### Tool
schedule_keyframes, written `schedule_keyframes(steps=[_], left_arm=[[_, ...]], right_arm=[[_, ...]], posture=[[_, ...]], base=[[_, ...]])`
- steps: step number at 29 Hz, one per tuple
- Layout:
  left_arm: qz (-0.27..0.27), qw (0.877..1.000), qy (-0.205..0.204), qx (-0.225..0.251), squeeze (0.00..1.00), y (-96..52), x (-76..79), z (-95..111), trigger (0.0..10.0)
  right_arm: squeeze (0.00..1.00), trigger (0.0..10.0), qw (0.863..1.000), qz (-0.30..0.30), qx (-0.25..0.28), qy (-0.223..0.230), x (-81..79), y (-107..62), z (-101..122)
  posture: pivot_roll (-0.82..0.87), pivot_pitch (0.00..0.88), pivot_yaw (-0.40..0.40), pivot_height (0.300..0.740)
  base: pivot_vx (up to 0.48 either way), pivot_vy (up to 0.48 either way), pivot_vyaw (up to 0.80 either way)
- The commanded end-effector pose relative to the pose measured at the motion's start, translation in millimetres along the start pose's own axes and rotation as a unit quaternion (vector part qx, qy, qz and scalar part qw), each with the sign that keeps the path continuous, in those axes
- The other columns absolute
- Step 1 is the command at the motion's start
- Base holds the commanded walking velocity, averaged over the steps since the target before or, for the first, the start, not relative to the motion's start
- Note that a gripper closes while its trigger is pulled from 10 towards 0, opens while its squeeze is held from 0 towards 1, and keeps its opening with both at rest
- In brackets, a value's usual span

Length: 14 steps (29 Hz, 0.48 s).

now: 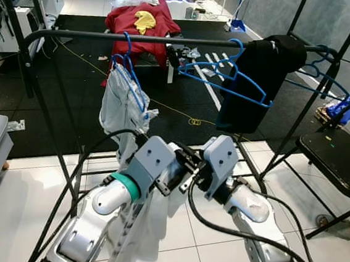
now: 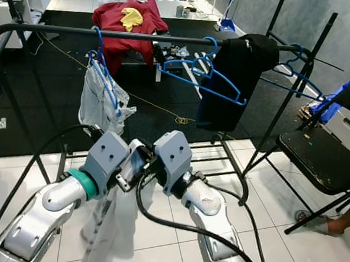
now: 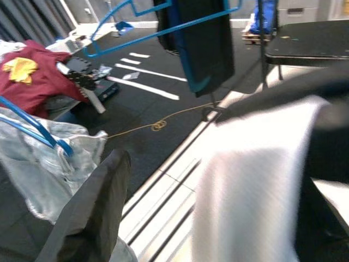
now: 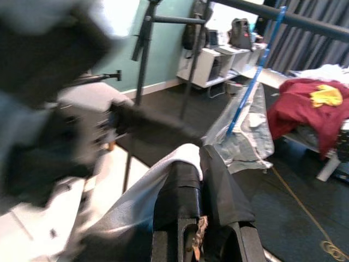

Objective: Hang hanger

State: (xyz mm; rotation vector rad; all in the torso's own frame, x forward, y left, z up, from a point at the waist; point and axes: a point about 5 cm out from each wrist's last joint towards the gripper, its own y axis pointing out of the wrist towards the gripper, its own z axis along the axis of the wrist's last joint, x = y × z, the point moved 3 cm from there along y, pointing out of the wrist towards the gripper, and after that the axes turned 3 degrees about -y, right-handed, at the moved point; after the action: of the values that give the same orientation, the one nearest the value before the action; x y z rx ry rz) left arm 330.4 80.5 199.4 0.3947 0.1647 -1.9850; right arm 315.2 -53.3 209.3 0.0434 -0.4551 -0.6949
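Right claw (image 4: 196, 213): pressed on a fold of white garment (image 2: 113, 224), black fingers (image 4: 180, 202) pinching the pale cloth between them; placed below the rack rail (image 1: 171, 41), close against the left claw. Left claw (image 1: 180, 169): directly beside the right one, cloth draped past its fingers; grip cannot be told, fingertips hidden behind the housing and blurred in the wrist view. White garment: hanging down from the two claws toward the tiled floor (image 1: 26, 191), well below the rail; whether a hanger sits inside it cannot be told. Rack rail, black, horizontal: landmark for all that follows. On the rail toward the robot's left end: blue hanger (image 1: 128, 64) hooked on, carrying a light grey garment (image 1: 121, 110). On the rail near the middle: empty blue hanger (image 1: 227, 74), tilted. On the rail further toward the robot's right end: black garment (image 1: 261, 77) draped over; another blue hanger (image 1: 320, 67) beyond it at the crossed legs. Beyond the rail: dark mat (image 1: 68, 83), a heap of red cloth (image 1: 139, 19) with a yellow piece on top. Right of the rail's end: black folding chair (image 1: 336, 159). Progress, as judged: earlier pieces already hung; white garment not yet on the rail; remaining, a lift up to the rail, hooking on in the free stretch, then release.
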Motion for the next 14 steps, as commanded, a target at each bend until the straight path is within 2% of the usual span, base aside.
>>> schedule_keyframes(steps=[1, 2, 4, 5, 8, 9, 11, 12, 13, 14], left_arm=[[0.012, 1.0, 0.001, -0.016, 0.0, 0.7, -3.0, -6.5, 8.6], [0.009, 1.0, 0.002, -0.014, 0.0, 0.5, -2.6, -5.2, 5.4], [0.009, 1.0, 0.002, -0.014, 0.0, 0.5, -2.6, -5.2, 5.4], [0.007, 1.0, 0.002, -0.013, 0.0, 0.3, -2.2, -4.3, 4.4], [0.007, 1.0, 0.002, -0.013, 0.0, 0.3, -2.2, -4.3, 4.4], [-0.008, 1.0, 0.005, -0.012, 0.0, -0.8, 2.6, -3.2, 0.0], [-0.008, 1.0, 0.005, -0.012, 0.0, -0.8, 2.6, -3.2, 0.0], [-0.034, 0.999, 0.019, -0.006, 0.0, -3.4, 9.4, -1.6, 0.0], [-0.034, 0.999, 0.019, -0.006, 0.0, -3.4, 9.4, -1.6, 0.0], [-0.058, 0.998, 0.04, -0.002, 0.0, -6.1, 15.2, -0.8, 0.0]], right_arm=[[0.0, 10.0, 1.0, 0.008, 0.014, 0.005, -3.4, 0.1, 6.9], [0.0, 10.0, 1.0, 0.01, 0.016, 0.01, -4.9, 0.2, 7.7], [0.0, 10.0, 1.0, 0.01, 0.016, 0.01, -4.9, 0.2, 7.7], [0.0, 10.0, 1.0, 0.011, 0.017, 0.012, -5.9, 0.3, 8.1], [0.0, 10.0, 1.0, 0.011, 0.017, 0.012, -5.9, 0.3, 8.1], [0.0, 10.0, 0.999, 0.016, 0.023, 0.016, -9.1, 2.2, 11.0], [0.0, 10.0, 0.999, 0.016, 0.023, 0.016, -9.1, 2.2, 11.0], [0.0, 10.0, 0.999, 0.022, 0.031, 0.017, -12.1, 5.7, 15.5], [0.0, 10.0, 0.999, 0.022, 0.031, 0.017, -12.1, 5.7, 15.5], [0.0, 10.0, 0.999, 0.026, 0.038, 0.016, -13.5, 8.4, 19.1]], posture=[[-0.12, 0.085, 0.051, 0.74], [-0.12, 0.088, 0.052, 0.74], [-0.12, 0.088, 0.052, 0.74], [-0.12, 0.088, 0.052, 0.74], [-0.12, 0.088, 0.052, 0.74], [-0.12, 0.088, 0.052, 0.74], [-0.12, 0.088, 0.052, 0.74], [-0.12, 0.093, 0.057, 0.74], [-0.12, 0.093, 0.057, 0.74], [-0.12, 0.093, 0.056, 0.74]], base=[[0.0, 0.0, 0.0], [0.0, 0.0, 0.0], [0.0, 0.0, 0.0], [0.0, 0.0, 0.0], [0.0, 0.0, 0.0], [0.0, 0.0, 0.0], [0.0, 0.0, 0.0], [0.0, 0.0, 0.0], [0.0, 0.0, 0.0], [0.0, 0.0, 0.0]])
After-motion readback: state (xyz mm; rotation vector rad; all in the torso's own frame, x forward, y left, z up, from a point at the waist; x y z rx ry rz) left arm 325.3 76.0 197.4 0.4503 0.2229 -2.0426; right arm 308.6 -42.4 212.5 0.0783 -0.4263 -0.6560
